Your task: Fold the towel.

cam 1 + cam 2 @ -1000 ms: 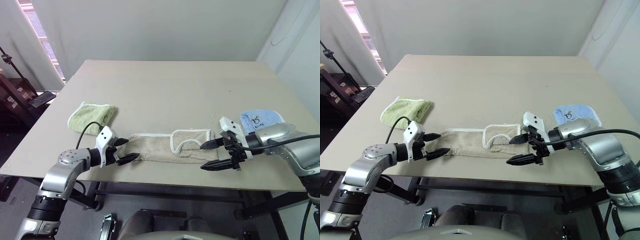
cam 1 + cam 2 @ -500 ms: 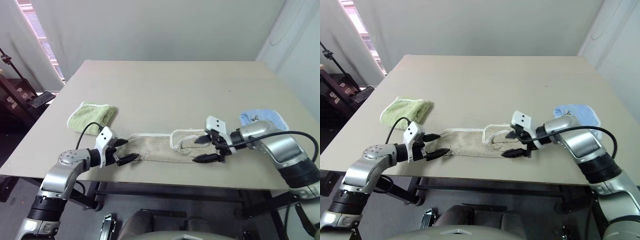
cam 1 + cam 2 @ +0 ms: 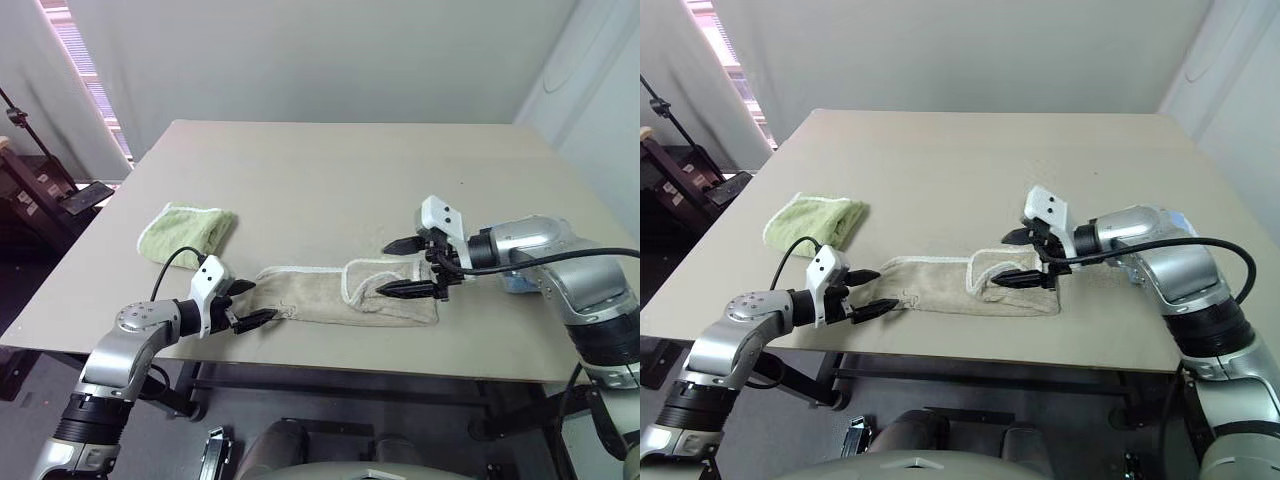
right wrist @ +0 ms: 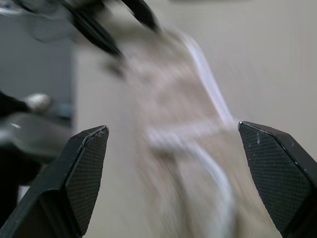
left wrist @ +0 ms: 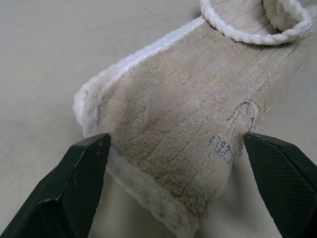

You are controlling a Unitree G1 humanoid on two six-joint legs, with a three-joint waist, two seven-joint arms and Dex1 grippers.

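Your long beige terry towel with white corded edging lies as a narrow strip along the tabletop's near edge. Your left tool straddles its left end, fingers spread, likely to pin or pinch it. Your right tool, also spread, hovers over the doubled right end, seemingly lining up a grasp.
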